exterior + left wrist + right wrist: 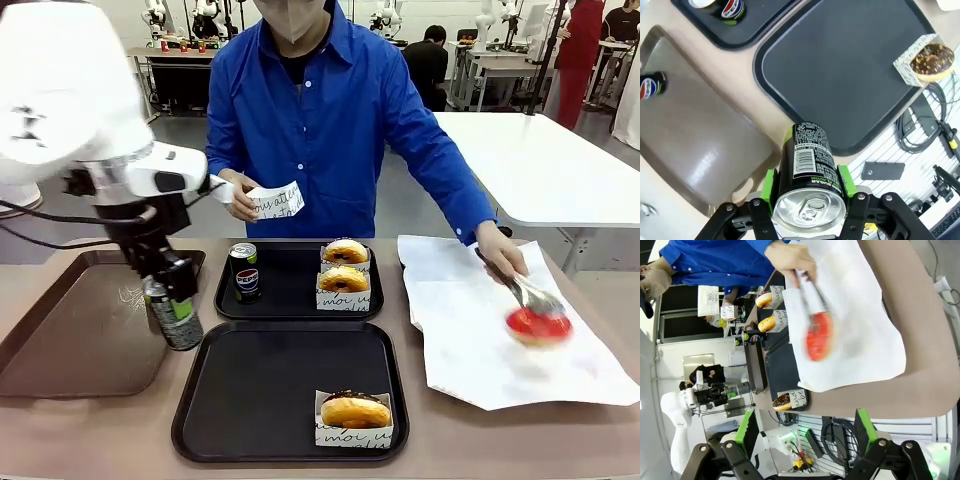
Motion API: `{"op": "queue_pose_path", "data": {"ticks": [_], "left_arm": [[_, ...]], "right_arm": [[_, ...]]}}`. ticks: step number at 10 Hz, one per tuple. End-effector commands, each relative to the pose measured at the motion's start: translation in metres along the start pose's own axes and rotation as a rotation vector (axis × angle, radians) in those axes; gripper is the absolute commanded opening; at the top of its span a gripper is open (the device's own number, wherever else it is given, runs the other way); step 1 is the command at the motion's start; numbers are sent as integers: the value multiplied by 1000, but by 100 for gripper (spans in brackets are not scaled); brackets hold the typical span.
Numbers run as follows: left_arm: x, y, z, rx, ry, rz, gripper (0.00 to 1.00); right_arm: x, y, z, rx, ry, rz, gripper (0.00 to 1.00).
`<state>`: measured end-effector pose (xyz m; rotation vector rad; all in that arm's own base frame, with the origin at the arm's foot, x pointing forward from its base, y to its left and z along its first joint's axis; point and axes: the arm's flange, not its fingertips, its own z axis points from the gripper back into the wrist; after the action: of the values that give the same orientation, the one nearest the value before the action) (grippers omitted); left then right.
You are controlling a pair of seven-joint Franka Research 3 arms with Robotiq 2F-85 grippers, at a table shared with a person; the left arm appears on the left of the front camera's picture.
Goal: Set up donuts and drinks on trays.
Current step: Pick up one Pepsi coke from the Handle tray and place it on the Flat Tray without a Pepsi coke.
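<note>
My left gripper [170,305] [808,184] is shut on a Pepsi can [178,322] [810,160], which hangs slightly tilted over the gap between the brown tray and the near black tray [260,390] [840,65]. That tray holds one boxed chocolate-topped donut [355,410] [931,61]. On the far black tray [295,300] stand a can [244,272] [726,7] and two boxed donuts [344,279]. The person's tongs grip a red-iced donut [538,325] [819,335] over the white paper. My right gripper [806,437] is open with nothing between its fingers.
A brown tray [70,340] [700,135] lies at the left with another can [650,86] on it. The white paper sheet [480,350] [865,330] covers the table's right side. The person's other hand holds a white paper box [275,200] above the far tray.
</note>
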<state>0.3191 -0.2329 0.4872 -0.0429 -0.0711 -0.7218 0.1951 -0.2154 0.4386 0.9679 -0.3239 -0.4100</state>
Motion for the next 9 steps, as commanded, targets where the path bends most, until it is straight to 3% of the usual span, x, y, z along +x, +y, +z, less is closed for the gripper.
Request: {"op": "queue_pose_path", "data": {"ticks": [1,4,9], "left_arm": [[36,-3,-7,83,3,35,59],[82,-11,-35,79,45,36,59],[105,-17,-75,32,71,52,59]], "right_arm": [[-1,0,-1,-2,9,-2,100],[-1,0,-1,-2,9,-2,100],[-1,0,-1,-2,9,-2,100]]}}
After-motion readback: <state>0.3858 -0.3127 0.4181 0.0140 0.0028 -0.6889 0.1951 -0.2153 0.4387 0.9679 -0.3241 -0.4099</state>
